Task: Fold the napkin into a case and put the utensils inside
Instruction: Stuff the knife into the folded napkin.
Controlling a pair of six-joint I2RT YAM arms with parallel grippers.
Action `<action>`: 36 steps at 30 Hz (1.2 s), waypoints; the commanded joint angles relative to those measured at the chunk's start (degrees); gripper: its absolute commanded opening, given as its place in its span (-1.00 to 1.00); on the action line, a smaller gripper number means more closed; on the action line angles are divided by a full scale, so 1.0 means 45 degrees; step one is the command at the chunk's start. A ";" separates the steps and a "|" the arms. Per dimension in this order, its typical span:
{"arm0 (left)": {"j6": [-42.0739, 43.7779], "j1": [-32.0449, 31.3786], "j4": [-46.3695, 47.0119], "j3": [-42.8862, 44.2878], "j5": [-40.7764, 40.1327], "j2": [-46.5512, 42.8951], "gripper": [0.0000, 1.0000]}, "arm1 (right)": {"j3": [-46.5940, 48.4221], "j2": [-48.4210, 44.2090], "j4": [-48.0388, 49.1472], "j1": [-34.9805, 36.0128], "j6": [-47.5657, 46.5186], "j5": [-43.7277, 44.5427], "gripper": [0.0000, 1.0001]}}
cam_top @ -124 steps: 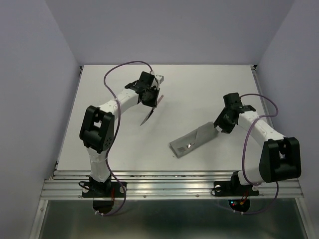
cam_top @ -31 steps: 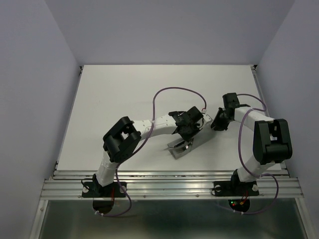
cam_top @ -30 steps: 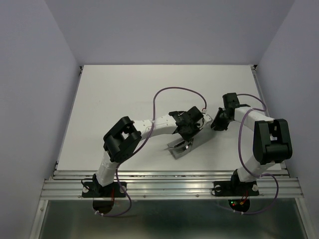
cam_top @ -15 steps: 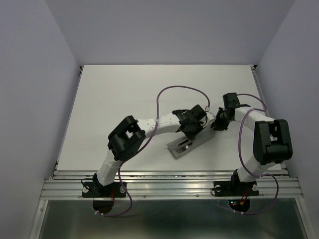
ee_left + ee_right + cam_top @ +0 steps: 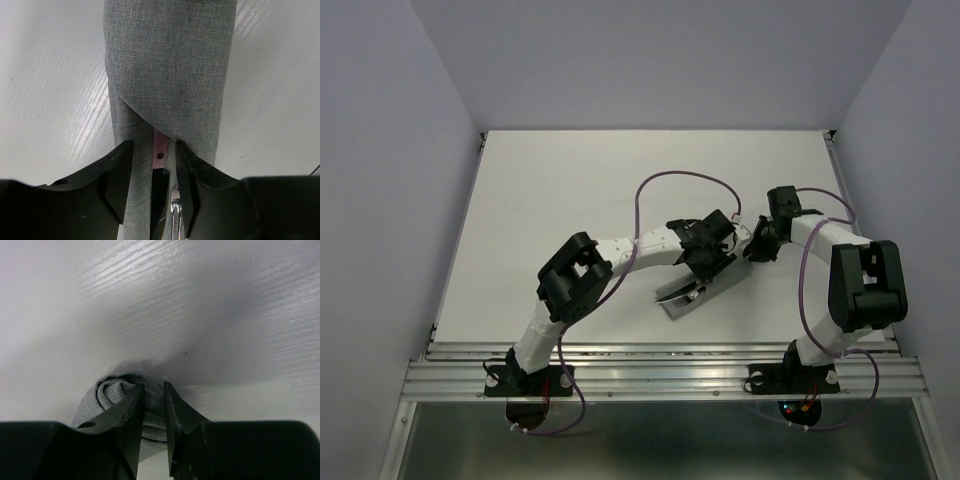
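Since about four seconds ago the left arm (image 5: 620, 250) has swung in from farther back over the surface, where it held a utensil in the air. It now reaches across to the case (image 5: 690, 303), and over the last half second its jaws have parted. In the left wrist view the left jaws stand spread over the grey pouch, one black finger (image 5: 117, 175) on each side of a pink handle (image 5: 159, 150). That handle has a small hole and shows just below the edge of the diagonal flap. Grey cloth shows between the handle and each finger, so nothing is pinched. A sliver of silver metal (image 5: 175, 212) lies just beside the handle, low in that view. The case lies flat on the surface, slanting from near the centre towards the right arm (image 5: 840, 250). At its nearer end the silver ends of the utensils (image 5: 680, 293) show. The right jaws sit at the far end of the case, pressed onto its rolled-up tip (image 5: 117, 390), with grey cloth pinched between the two fingers. Whether that tip is lifted off the surface I cannot tell.
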 commanded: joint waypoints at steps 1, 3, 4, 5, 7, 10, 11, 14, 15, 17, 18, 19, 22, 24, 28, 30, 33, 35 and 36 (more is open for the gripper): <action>0.0073 -0.0077 -0.0240 0.0278 -0.0219 -0.0534 0.04 | -0.0169 -0.0557 0.0023 -0.0066 -0.0070 -0.0158 -0.44; 0.0054 -0.0077 -0.0279 0.0103 -0.0337 -0.0690 0.04 | -0.0169 -0.0537 0.0062 -0.0066 -0.0070 -0.0197 -0.44; 0.0034 -0.0077 -0.0298 0.0044 -0.0376 -0.0865 0.02 | -0.0150 -0.0537 0.0062 -0.0066 -0.0070 -0.0217 -0.44; 0.0034 -0.0077 -0.0318 -0.0072 -0.0434 -0.0963 0.01 | -0.0130 -0.0518 0.0062 -0.0066 -0.0070 -0.0217 -0.44; -0.0005 -0.0077 -0.0279 -0.0384 -0.0513 -0.1275 -0.03 | -0.0111 -0.0479 0.0062 -0.0066 -0.0031 -0.0217 -0.44; -0.0063 -0.0077 -0.0298 -0.0853 -0.0513 -0.1666 -0.11 | -0.0071 -0.0518 0.0062 -0.0066 -0.0031 -0.0217 -0.45; -0.0121 -0.0077 -0.0279 -0.0990 -0.0513 -0.1764 -0.14 | -0.0071 -0.0518 0.0043 -0.0066 -0.0031 -0.0217 -0.44; -0.0200 -0.0077 -0.0123 -0.1537 -0.0630 -0.2077 -0.30 | -0.0111 -0.0518 0.0062 -0.0066 -0.0031 -0.0217 -0.44; -0.0200 -0.0077 -0.0123 -0.1751 -0.0650 -0.2155 -0.31 | -0.0111 -0.0498 0.0062 -0.0066 -0.0031 -0.0256 -0.44; -0.0220 -0.0077 -0.0142 -0.1948 -0.0630 -0.2214 -0.31 | -0.0072 -0.0459 0.0062 -0.0066 -0.0050 -0.0276 -0.44; -0.0239 -0.0077 -0.0104 -0.2045 -0.0630 -0.2234 -0.31 | -0.0091 -0.0459 0.0062 -0.0066 -0.0050 -0.0295 -0.44; -0.0278 -0.0077 -0.0103 -0.2201 -0.0572 -0.2292 -0.29 | -0.0072 -0.0459 0.0062 -0.0066 -0.0070 -0.0314 -0.44; -0.0298 -0.0077 -0.0103 -0.2455 -0.0552 -0.2351 -0.23 | 0.0026 -0.0440 0.0042 -0.0066 -0.0109 -0.0315 -0.44; -0.0239 -0.0077 -0.0142 -0.2612 -0.0552 -0.2332 -0.19 | 0.0046 -0.0440 0.0003 -0.0066 -0.0089 -0.0315 -0.44; -0.0103 -0.0077 -0.0220 -0.2866 -0.0474 -0.2313 -0.13 | 0.0026 -0.0401 0.0003 -0.0066 -0.0128 -0.0295 -0.44; -0.0102 -0.0077 -0.0240 -0.2944 -0.0474 -0.2293 -0.10 | -0.0013 -0.0362 0.0042 -0.0066 -0.0109 -0.0295 -0.44; -0.0102 -0.0077 -0.0279 -0.3003 -0.0630 -0.2195 -0.03 | -0.0071 -0.0362 0.0081 -0.0066 -0.0109 -0.0295 -0.44; -0.0122 -0.0077 -0.0259 -0.2984 -0.0669 -0.2156 -0.01 | -0.0130 -0.0381 0.0140 -0.0066 -0.0089 -0.0334 -0.44; -0.0141 -0.0077 -0.0279 -0.2964 -0.0669 -0.2156 -0.01 | -0.0130 -0.0381 0.0140 -0.0066 -0.0070 -0.0334 -0.44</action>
